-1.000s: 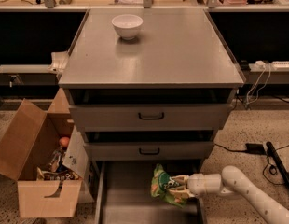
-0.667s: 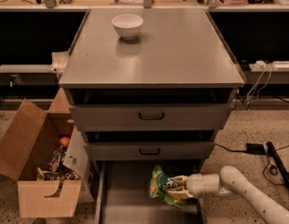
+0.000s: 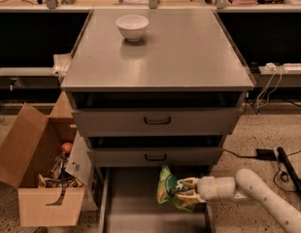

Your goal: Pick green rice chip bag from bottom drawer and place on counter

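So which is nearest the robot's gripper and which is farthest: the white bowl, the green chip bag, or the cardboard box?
The gripper is low at the picture's right, over the bottom drawer.
1. green rice chip bag: held between the gripper's fingers, over the open drawer.
2. cardboard box: on the floor, left of the drawers.
3. white bowl: up on the counter, toward the back.

Over the drawer (image 3: 136, 205), the claw (image 3: 182, 189) has raised the bag (image 3: 166, 191) slightly.

drawer (image 3: 136, 200) front cropped, bag (image 3: 165, 187) partly behind pincer (image 3: 179, 189)
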Robot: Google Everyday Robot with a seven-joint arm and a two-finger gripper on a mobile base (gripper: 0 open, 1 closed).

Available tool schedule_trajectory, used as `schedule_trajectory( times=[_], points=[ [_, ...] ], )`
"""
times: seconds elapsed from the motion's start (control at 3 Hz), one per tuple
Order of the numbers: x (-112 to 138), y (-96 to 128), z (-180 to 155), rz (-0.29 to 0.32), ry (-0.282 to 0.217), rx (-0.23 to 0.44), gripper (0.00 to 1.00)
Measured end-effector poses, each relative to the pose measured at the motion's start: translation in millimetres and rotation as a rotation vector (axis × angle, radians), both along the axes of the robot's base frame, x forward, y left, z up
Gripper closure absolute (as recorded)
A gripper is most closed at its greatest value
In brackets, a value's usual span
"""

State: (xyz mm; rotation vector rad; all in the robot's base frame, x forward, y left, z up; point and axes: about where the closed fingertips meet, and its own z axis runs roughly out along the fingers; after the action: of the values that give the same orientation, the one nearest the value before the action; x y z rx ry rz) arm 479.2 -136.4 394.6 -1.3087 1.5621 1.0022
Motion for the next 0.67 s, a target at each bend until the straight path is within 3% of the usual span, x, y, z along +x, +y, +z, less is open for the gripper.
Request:
schedule_trajectory(
  times=[0.33,0.67],
  points=[
    [-9.4,-1.7,120.5,0.052,-0.236,0.053,1.00],
    [-11.9,-4.6,193.9,0.078,-0.374,0.068,1.00]
  ],
)
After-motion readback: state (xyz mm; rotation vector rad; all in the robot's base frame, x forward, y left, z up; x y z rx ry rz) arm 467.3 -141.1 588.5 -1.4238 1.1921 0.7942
